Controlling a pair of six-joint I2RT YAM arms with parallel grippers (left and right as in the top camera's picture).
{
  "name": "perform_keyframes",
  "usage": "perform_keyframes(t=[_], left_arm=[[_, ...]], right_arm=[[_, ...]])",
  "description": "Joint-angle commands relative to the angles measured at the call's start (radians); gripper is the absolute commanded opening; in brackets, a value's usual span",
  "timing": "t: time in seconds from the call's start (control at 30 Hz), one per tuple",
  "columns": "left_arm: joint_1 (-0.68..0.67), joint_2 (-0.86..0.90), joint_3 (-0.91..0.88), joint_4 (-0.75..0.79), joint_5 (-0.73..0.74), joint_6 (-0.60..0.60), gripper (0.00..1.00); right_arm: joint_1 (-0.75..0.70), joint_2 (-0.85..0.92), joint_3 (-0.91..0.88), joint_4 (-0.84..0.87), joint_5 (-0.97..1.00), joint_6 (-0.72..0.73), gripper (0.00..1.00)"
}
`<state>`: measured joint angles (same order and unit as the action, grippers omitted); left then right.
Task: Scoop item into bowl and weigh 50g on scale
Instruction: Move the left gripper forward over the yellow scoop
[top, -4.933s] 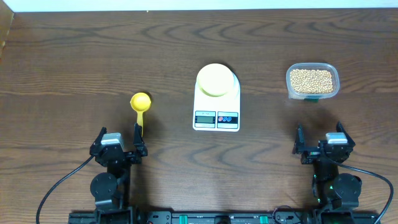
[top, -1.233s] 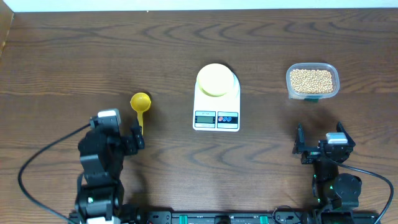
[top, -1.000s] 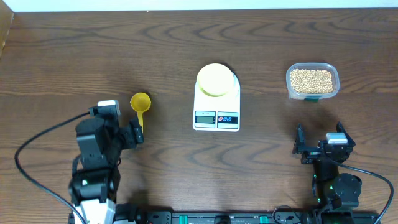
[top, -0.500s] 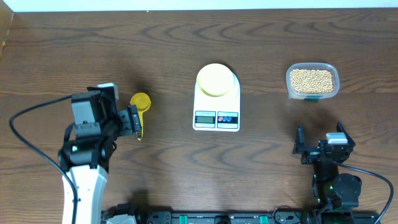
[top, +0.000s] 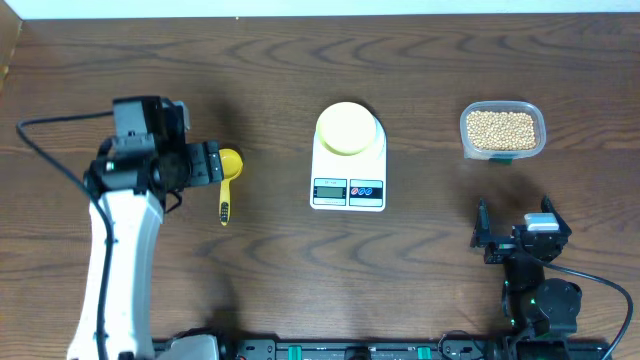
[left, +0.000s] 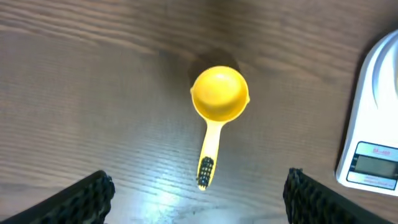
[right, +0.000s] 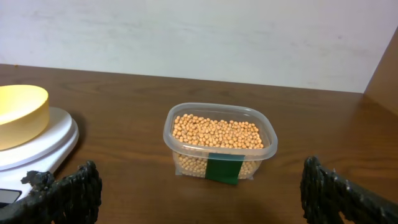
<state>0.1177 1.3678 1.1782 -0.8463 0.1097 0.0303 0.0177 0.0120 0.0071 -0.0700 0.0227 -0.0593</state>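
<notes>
The beans (top: 502, 127) fill a clear plastic tub (top: 466, 135) at the right, also seen in the right wrist view (right: 217, 132). The pale-yellow bowl (top: 347, 128) stands on the white scale (top: 348, 190) at mid-table. It shows at the left of the right wrist view (right: 18, 112). A yellow scoop (top: 228, 163) lies left of the scale, with its handle toward the front. My left gripper (top: 207, 164) is open and empty, raised over the scoop (left: 219, 102). Its fingers (left: 198, 183) hang well above the cup end, near its left side. My right gripper (top: 513, 228) is open and empty at the front right, facing the tub (right: 219, 171).
The scale's edge and display (left: 373, 163) show at the right of the left wrist view. The scale platform (right: 46, 143) lies left of the right gripper (right: 199, 190). A pale wall runs behind the table's back edge.
My left arm has risen from its rest at the front and swung forward. Its gripper now hangs over the scoop. The right arm has not moved.
</notes>
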Motion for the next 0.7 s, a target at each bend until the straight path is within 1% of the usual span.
perform_keyframes(t=[0.0,0.3,0.67], left_arm=[[0.013,0.066,0.069,-0.026,0.009,0.021,0.89],[0.080,0.196,0.148,-0.044,0.009,0.030,0.89],[0.083,0.330,0.234,-0.071,0.009,0.050,0.89]], right_arm=[[-0.004,-0.003,-0.002,-0.003,0.009,-0.009,0.99],[-0.004,-0.003,-0.002,-0.003,0.009,-0.009,0.99],[-0.004,-0.003,-0.002,-0.003,0.008,-0.009,0.99]])
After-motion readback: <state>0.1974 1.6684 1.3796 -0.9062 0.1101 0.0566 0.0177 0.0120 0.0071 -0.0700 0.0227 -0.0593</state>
